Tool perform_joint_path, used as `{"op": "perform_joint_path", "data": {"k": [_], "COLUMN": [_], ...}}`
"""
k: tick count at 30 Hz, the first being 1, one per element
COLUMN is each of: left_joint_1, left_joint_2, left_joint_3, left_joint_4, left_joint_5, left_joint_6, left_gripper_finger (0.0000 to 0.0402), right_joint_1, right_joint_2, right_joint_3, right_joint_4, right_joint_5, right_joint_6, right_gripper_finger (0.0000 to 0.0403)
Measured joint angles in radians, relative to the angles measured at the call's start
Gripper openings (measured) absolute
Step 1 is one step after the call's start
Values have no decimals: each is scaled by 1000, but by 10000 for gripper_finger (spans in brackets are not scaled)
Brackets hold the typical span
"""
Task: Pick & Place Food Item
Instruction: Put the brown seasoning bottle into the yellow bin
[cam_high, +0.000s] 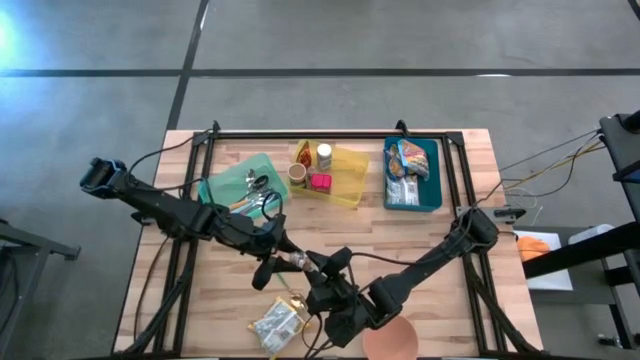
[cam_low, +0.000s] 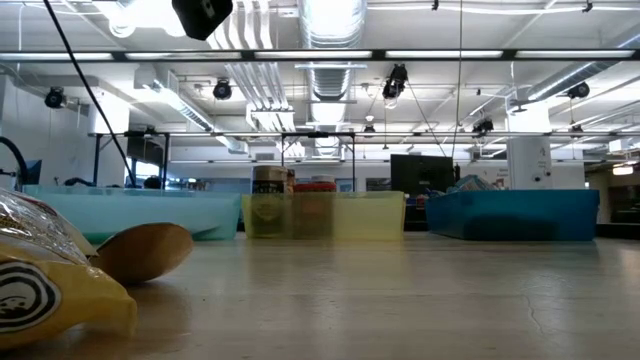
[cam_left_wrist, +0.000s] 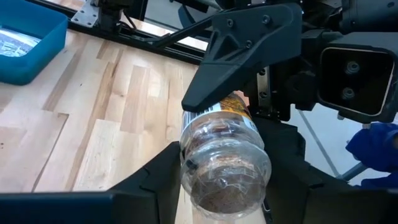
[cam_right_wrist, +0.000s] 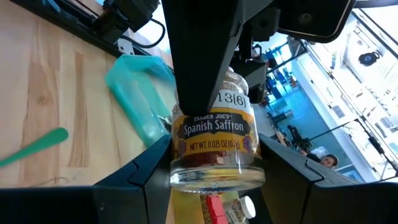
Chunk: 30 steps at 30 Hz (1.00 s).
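Observation:
A small glass saffron jar (cam_high: 298, 263) with an orange label (cam_right_wrist: 214, 132) hangs above the middle of the wooden table (cam_high: 420, 240), between my two grippers. My left gripper (cam_high: 278, 256) comes from the table's left and is shut on the jar's left end. My right gripper (cam_high: 318, 272) comes from the right and is shut on its other end. In the left wrist view the jar (cam_left_wrist: 224, 165) points its rounded clear end at the camera. The low view shows neither gripper nor the jar. My left gripper pinches the jar's clear end (cam_left_wrist: 208, 186) between its two fingers, one on each side. The fingers come nearly level from the table's left and lie along the jar. The jar is clear of the table. My right gripper pinches the jar's base end (cam_right_wrist: 214, 177) between its two fingers, one on each side below the label. The fingers come nearly level from the table's right and lie along the jar. One left finger (cam_right_wrist: 199, 56) covers the jar's far part in this view.
At the far side stand a green tray (cam_high: 228, 183), a yellow tray (cam_high: 352, 180) with small jars and a blue tray (cam_high: 432, 190) with packets. A snack packet (cam_high: 278, 322) and a round disc (cam_high: 388, 342) lie at the near edge. A green-handled spoon (cam_low: 145, 250) lies low.

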Motion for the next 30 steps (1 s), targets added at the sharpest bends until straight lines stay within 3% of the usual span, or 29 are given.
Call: {"op": "perform_joint_path", "data": {"k": [12, 21, 24, 30], "left_joint_1": [0, -2, -1, 0], "left_joint_2": [0, -1, -1, -1], "left_joint_3": [0, 12, 26, 47], "left_joint_4": [0, -28, -43, -77], "left_joint_5": [4, 10, -4, -15], "left_joint_6": [-35, -91, -101, -104], "left_gripper_finger": [175, 173, 171, 170], "right_joint_1": [0, 2, 4, 2], "right_joint_2": [0, 1, 1, 1], "right_joint_3": [0, 0, 0, 0], "right_joint_4": [2, -3, -3, -11], "right_joint_5": [-2, 5, 8, 9], "right_joint_6": [4, 38, 39, 42], "right_gripper_finger": [188, 333, 355, 363]}}
